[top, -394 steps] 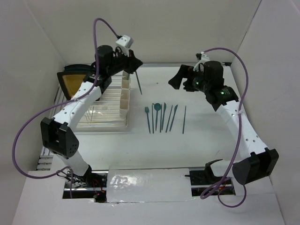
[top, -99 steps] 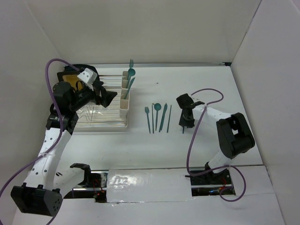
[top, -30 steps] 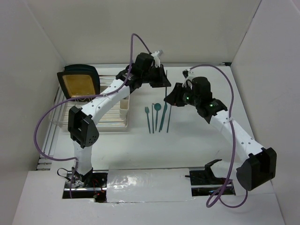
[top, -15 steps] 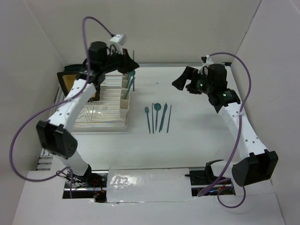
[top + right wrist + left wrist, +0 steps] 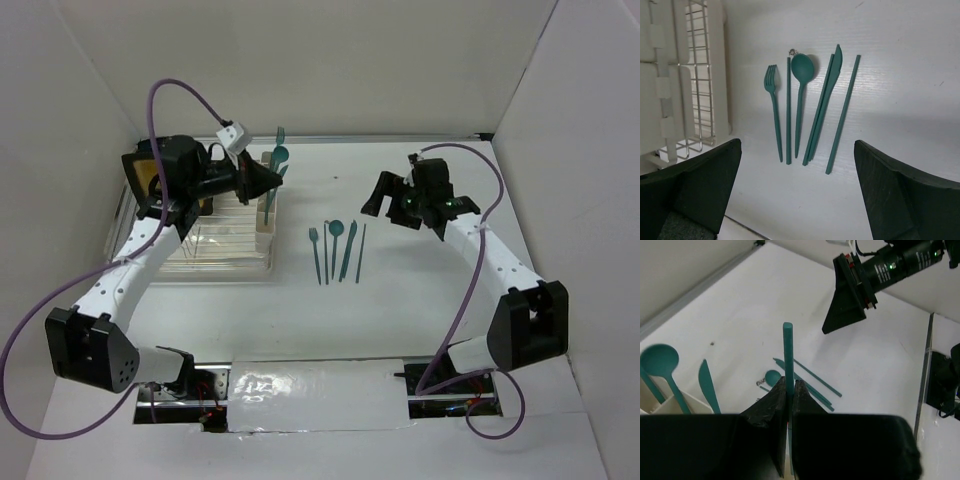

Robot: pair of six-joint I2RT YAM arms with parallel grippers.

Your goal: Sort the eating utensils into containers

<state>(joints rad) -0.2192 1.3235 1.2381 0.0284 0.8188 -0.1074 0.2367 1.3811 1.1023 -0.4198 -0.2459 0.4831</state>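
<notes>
Both arms have shifted in half a second. The left gripper now sits lower at the cups, fingers pinched on an upright stick. The right gripper has swung down over the table utensils, fingers wide and empty. A drop into a cup looks next. Stored utensils already stand there. Five or so slender, dark teal pieces lie side by side near the cups.
</notes>
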